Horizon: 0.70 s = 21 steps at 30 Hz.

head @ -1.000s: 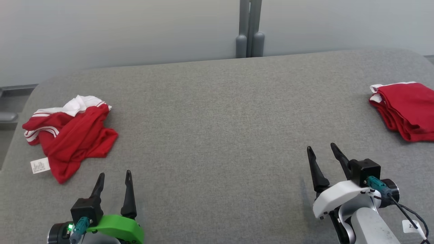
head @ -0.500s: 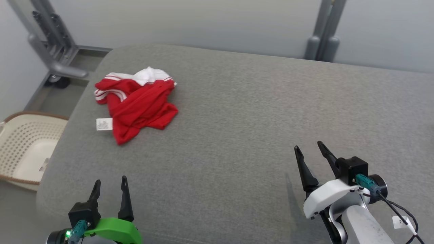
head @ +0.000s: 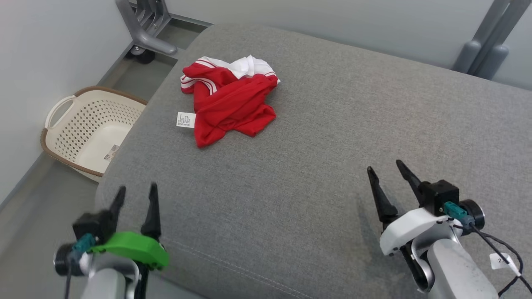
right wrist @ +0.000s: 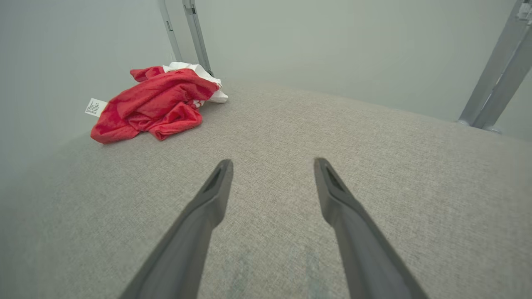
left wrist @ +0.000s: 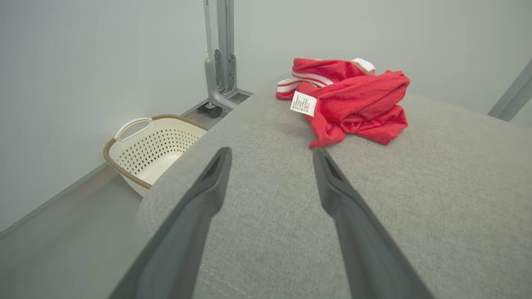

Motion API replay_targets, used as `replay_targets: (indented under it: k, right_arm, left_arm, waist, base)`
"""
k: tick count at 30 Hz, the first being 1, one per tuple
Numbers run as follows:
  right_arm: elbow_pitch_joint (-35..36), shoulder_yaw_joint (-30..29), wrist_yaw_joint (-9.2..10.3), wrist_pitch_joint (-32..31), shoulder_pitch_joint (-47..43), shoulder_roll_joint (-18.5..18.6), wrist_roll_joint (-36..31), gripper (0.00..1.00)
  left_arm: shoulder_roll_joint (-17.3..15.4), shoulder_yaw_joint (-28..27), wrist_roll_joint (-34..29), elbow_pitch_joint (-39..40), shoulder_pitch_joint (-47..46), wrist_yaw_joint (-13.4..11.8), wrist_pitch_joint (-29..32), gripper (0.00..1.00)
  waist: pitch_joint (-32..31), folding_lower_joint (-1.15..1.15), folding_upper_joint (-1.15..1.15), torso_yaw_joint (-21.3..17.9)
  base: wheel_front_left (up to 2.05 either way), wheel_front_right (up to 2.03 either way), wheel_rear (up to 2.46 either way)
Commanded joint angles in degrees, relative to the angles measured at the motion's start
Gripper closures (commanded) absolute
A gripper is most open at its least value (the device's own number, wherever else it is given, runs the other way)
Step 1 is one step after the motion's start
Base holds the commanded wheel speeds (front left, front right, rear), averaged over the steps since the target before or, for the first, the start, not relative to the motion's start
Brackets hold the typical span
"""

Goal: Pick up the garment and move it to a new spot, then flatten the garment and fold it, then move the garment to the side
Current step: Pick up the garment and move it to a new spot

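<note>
A crumpled red garment (head: 230,99) with white striped trim and a white label lies near the far left corner of the grey padded table (head: 332,124). The same garment (left wrist: 353,101) shows ahead of my left fingers, and the garment (right wrist: 153,104) sits far to the upper left in the right wrist view. My left gripper (head: 137,193) hovers open and empty over the table's near left edge, well short of the cloth. My right gripper (head: 384,170) stands open and empty above the table at the near right. In their own wrist views, the left gripper (left wrist: 272,155) and right gripper (right wrist: 273,166) hold nothing.
A cream perforated laundry basket (head: 89,124) with a brown rim stands on the floor left of the table; the basket (left wrist: 153,145) shows beside my left fingers too. Grey metal frame legs (head: 145,29) stand behind the table, and another post (head: 484,45) at the back right.
The head camera has swung left, bringing the crumpled garment toward the middle and the basket into view; a folded red garment at the right has left the picture. Both grippers stay open.
</note>
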State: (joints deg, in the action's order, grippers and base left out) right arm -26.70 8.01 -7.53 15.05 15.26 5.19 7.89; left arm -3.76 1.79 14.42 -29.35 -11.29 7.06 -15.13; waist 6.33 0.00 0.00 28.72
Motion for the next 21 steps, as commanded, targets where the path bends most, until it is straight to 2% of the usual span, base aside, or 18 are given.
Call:
replay_targets:
  k: [1, 3, 6, 10, 16, 21]
  right_arm:
    - [0.51, -0.45, 0.09, 0.17, 0.75, 1.0, -0.22, 0.0]
    - [0.78, -0.54, 0.09, 0.17, 1.23, 1.87, -0.45, 0.0]
    - [1.31, -0.24, 0.09, 0.17, 2.26, 2.9, -0.51, 0.0]
    - [2.17, -0.17, 0.09, 0.17, 3.52, 3.78, -0.38, 0.0]
    - [4.17, 0.43, 0.09, 0.17, 5.75, 4.2, -0.43, 0.0]
    - [6.27, 0.28, 0.09, 0.17, 7.48, 3.92, -0.43, 0.0]
  left_arm:
    - [-1.5, -0.19, 0.65, -0.08, -3.53, 0.25, -0.02, 0.0]
    - [-3.2, 0.62, 1.89, -1.08, -7.28, 0.4, -0.01, 0.0]
    - [-7.75, 4.88, 4.74, -3.32, -13.13, 0.43, 0.0, 0.0]
    - [-14.1, 13.24, 11.17, -6.52, -20.94, 0.45, 0.68, 0.0]
    - [-23.72, 25.14, 24.53, -7.63, -29.52, 0.46, 7.07, 0.0]
    - [-29.73, 31.05, 34.88, -8.05, -32.49, 0.41, 12.72, 0.0]
  waist:
    - [3.79, 0.0, 0.0, -4.02]
    - [5.36, 0.0, 0.0, -5.79]
    - [7.78, 0.0, 0.0, -8.64]
    - [10.81, 0.0, 0.0, -12.43]
    - [14.99, 0.0, 0.0, -18.36]
    - [17.9, 0.0, 0.0, -23.1]
  base:
    - [0.0, 0.0, 0.0]
    - [0.0, 0.0, 0.0]
    - [0.0, 0.0, 0.0]
    - [0.0, 0.0, 0.0]
    - [0.0, 0.0, 0.0]
    - [0.0, 0.0, 0.0]
